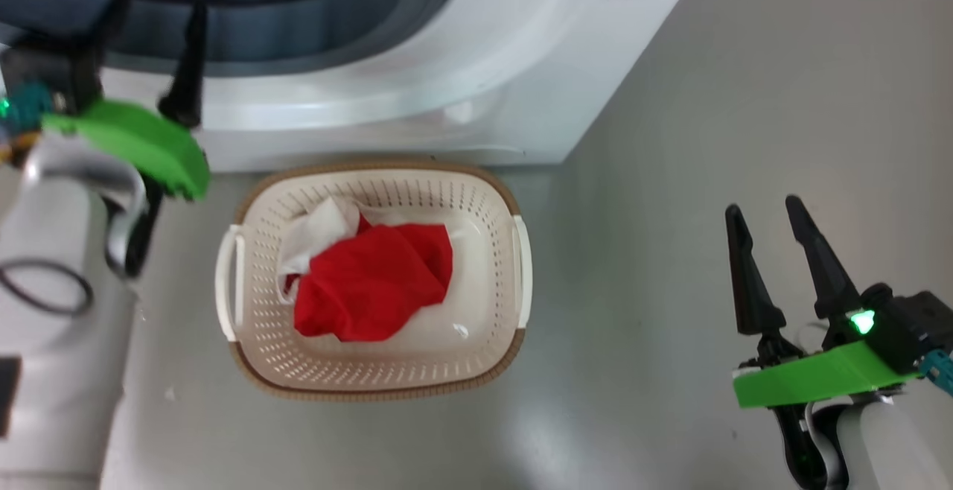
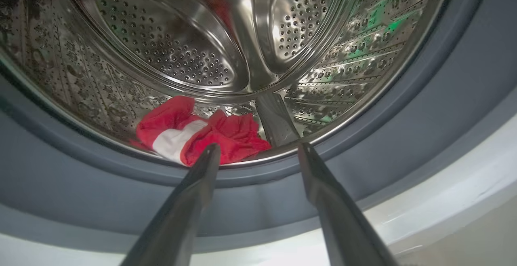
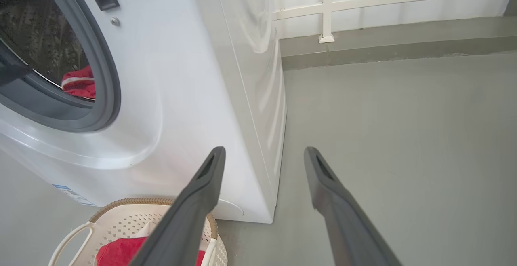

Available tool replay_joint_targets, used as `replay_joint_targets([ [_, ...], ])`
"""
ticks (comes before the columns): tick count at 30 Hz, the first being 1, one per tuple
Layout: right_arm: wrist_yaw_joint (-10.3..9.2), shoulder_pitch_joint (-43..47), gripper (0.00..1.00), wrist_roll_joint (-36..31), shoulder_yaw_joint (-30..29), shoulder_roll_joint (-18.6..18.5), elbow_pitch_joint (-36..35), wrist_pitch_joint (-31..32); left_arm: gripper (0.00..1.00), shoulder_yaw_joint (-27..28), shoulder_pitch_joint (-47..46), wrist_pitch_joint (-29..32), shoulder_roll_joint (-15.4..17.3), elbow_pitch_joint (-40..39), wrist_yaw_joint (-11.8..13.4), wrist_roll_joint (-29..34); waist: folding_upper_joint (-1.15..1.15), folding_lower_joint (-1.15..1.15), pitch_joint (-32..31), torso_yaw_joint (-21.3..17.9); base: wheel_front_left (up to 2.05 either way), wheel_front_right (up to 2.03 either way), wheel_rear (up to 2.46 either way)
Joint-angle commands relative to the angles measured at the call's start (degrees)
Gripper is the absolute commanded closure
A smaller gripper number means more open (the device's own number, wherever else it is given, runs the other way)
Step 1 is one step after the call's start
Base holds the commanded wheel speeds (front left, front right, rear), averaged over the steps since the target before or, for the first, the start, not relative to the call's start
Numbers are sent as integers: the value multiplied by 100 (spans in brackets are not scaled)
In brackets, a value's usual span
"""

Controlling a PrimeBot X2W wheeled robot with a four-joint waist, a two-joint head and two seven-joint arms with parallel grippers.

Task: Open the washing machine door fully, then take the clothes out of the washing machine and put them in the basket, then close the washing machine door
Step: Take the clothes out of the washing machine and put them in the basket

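Washing machine: glossy white shell with a rounded front, its round mouth lined by a smooth grey rubber gasket. Inside, the drum is polished steel, dotted with small round holes and embossed in rows, with a raised smooth paddle rib running toward the mouth. One red garment, thin and crumpled with a white band, lies on the drum floor just behind the lower lip. Left gripper is at the mouth, its two long dark tapered fingers pointing into the drum; jaws wide apart, nothing between them. One fingertip overlaps the cloth in the left wrist view; contact cannot be told. Basket: oval cream plastic, walls pierced with rows of small holes, brown woven-look rim, a white loop handle on each side. It stands on the floor, a smooth matte grey surface, just in front of the washer's base. A second red garment, folded loosely with a white part at its upper left, lies inside the basket. Right gripper hangs above the bare floor, well apart from the basket on the robot's right; jaws spread open and empty, above a bright green bracket.
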Motion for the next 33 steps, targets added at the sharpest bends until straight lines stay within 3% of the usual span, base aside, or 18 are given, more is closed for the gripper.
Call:
replay_joint_targets([
  [1,26,-113,0,74,169,-55,-150,-36,0,83,-382,126,318,152,50,128,0,0,497,-193,0,0,0],
  [16,26,-421,0,143,301,-55,-149,-36,0,-482,-2316,395,486,2076,264,737,0,0,836,-362,0,0,0],
  [33,26,-483,0,241,545,-55,-171,-36,0,-1054,-3163,436,777,3330,412,1202,0,0,989,-633,0,0,0],
])
